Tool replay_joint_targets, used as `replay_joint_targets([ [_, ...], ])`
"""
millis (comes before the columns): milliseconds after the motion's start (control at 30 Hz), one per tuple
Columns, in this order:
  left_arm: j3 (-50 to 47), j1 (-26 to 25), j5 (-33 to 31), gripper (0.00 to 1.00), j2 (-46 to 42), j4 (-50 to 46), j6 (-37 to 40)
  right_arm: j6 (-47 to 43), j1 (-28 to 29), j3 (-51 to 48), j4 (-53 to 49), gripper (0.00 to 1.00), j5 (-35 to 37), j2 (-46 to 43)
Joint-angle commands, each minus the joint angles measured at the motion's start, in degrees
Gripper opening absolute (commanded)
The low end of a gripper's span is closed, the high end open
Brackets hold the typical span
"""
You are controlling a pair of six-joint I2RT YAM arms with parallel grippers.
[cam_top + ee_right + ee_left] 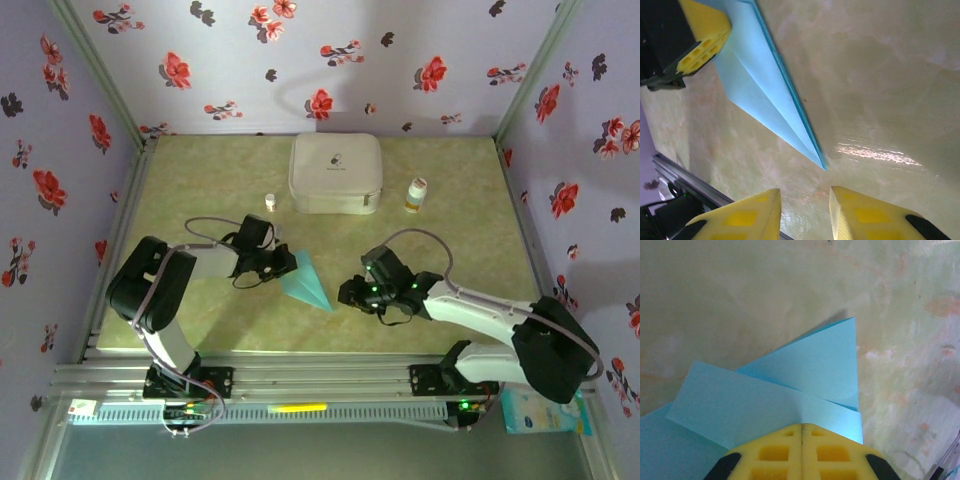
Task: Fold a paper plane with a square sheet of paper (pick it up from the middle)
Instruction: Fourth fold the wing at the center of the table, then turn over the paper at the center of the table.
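The paper plane point(307, 282) lies on the near side of the white case point(335, 173), nose pointing away from it. Left gripper point(278, 265): fingers closed on the plane's wide end. Right gripper point(805, 199): fingers narrowly parted, empty, just off the nose. Risk: a one-ended pinch may let the folds spring open or the nose sag.

Open table point(450, 240) between right tool point(347, 293) and paper plane point(305, 282).

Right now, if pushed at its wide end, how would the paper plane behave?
The paper plane is likely light enough to slide on the glossy table. Layered folds probably stiffen it, though its thin pointed nose may crumple.
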Motion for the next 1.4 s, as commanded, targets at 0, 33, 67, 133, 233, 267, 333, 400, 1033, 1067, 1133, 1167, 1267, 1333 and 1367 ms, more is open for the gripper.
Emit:
replay_joint_targets([
  [0,-1.1,0.4,-0.4,0.07,-0.6,-3.3,-2.0,3.5,0.4,1.3,0.9,0.33,-2.1,2.7],
  [33,-1.0,0.3,-0.5,0.07,-0.7,-3.3,-2.3,3.6,0.5,1.4,1.7,0.33,-2.8,3.7],
  [67,-0.8,0.4,-0.5,0.07,-0.7,-3.4,-2.3,4.0,0.6,1.3,2.9,0.33,-3.2,4.9],
  [133,-0.3,0.4,-0.4,0.07,-0.4,-4.0,-2.3,5.0,0.8,1.2,5.2,0.32,-3.9,6.9],
  [233,0.0,0.4,-0.4,0.06,-0.2,-4.6,-2.1,5.8,1.1,1.4,8.6,0.32,-5.3,9.8],
  [267,-0.1,0.4,-0.4,0.06,-0.2,-4.6,-2.1,6.0,1.2,1.4,9.5,0.32,-5.4,10.5],
  [333,-0.4,0.5,-0.4,0.06,-0.2,-4.3,-2.3,6.8,1.3,1.2,10.9,0.32,-5.4,11.8],
  [400,-0.5,0.6,-0.4,0.06,0.0,-4.2,-2.4,7.0,1.3,1.0,11.4,0.31,-5.2,12.6],
  [1033,-2.0,1.2,0.2,0.06,0.3,-2.1,-3.0,5.9,1.6,-0.8,12.3,0.29,-7.1,15.0],
  [1067,-1.9,1.2,0.3,0.06,0.3,-2.0,-3.1,5.9,1.6,-0.8,12.6,0.29,-7.1,15.1],
  [1133,-2.0,1.2,0.5,0.06,0.4,-1.9,-3.2,6.0,1.6,-0.8,13.6,0.29,-7.5,15.5],
  [1167,-1.9,1.1,0.6,0.06,0.4,-1.8,-3.2,6.1,1.6,-0.7,13.8,0.29,-7.6,15.8],
  [1267,-2.0,1.2,0.6,0.06,0.4,-1.6,-3.4,6.6,1.5,-0.8,15.5,0.29,-7.4,16.1],
  [1333,-2.2,1.2,0.6,0.06,0.4,-1.5,-3.4,6.8,1.6,-0.8,15.6,0.28,-6.5,15.8],
  [1367,-2.2,1.2,0.6,0.06,0.4,-1.4,-3.4,6.8,1.6,-0.8,15.6,0.28,-6.3,15.7],
])
